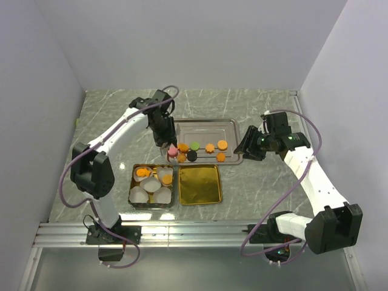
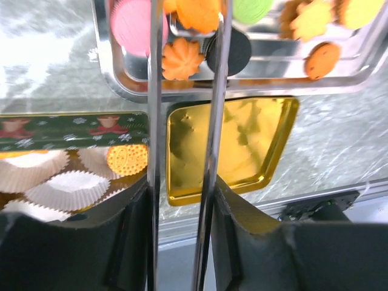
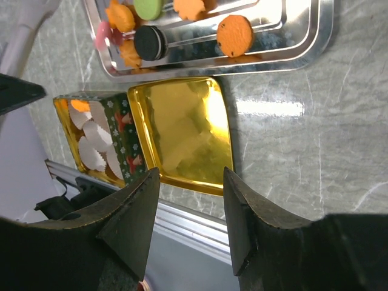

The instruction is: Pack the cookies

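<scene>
**Location.** Find the cookies point(image 1: 192, 156) first. Eight lie in two loose rows on the silver tray point(image 1: 206, 124). Two orange ones already sit among the paper cups point(image 2: 66, 188) inside the tin point(image 2: 73, 130). The tin stands just beside the gold lid point(image 2: 236, 145), on the near side of the tray.

**Grippers.** The left gripper point(image 2: 190, 7) hangs over the tray's left end. Its long, thin fingers point(image 2: 154, 121) stand a little apart and straddle two orange cookies. The pink cookie point(image 2: 130, 24) lies just outside one finger and the black cookie point(image 2: 233, 51) just outside the other. The fingertips have not closed on a cookie. The right gripper point(image 3: 189, 179) waits at the tray's right end, jaws about half apart, holding nothing.

**Handling.** Treat each cookie as light, thin, stiff and probably brittle. Expect it to skid on the polished tray if the tips catch only one side. Take hold across the rim, at two opposite points. On flower shapes, seat the tips in the notches between petals. Apply only enough force to lift, since a hard squeeze may chip the edge. Keep the tips clear of the neighbours, which lie very close together.
</scene>
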You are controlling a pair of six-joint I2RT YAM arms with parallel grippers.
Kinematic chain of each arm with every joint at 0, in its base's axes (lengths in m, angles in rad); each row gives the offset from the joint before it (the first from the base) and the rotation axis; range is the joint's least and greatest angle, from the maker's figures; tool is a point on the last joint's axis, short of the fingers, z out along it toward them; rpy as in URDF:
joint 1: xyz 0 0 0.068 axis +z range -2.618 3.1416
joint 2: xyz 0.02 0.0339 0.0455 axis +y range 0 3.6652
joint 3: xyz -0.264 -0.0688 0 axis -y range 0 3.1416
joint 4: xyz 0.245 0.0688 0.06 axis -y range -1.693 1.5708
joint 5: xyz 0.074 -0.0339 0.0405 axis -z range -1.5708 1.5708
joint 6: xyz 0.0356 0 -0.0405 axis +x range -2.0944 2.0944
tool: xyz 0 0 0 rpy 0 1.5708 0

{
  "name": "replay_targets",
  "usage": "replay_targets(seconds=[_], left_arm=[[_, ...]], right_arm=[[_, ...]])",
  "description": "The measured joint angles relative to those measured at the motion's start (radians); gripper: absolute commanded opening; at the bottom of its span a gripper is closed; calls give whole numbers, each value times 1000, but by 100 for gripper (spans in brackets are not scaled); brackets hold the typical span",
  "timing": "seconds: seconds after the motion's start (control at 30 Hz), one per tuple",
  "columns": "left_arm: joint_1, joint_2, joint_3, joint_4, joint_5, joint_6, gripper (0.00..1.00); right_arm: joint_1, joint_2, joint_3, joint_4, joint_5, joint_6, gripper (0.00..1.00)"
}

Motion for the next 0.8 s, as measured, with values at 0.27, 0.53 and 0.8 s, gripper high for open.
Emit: replay_targets(seconds=[0.27,0.53,0.8], left_arm=[[6,-170,-23,-56,-43,7,46],[6,-307,-226,-53,-20,7,51],[-16,-205,-243,-20,15,19,52]], right_arm=[[0,9,32,-8,-8,-16,54],[0,26,32,-5,-29,-14,54],[0,24,23,6,-31,-13,54]])
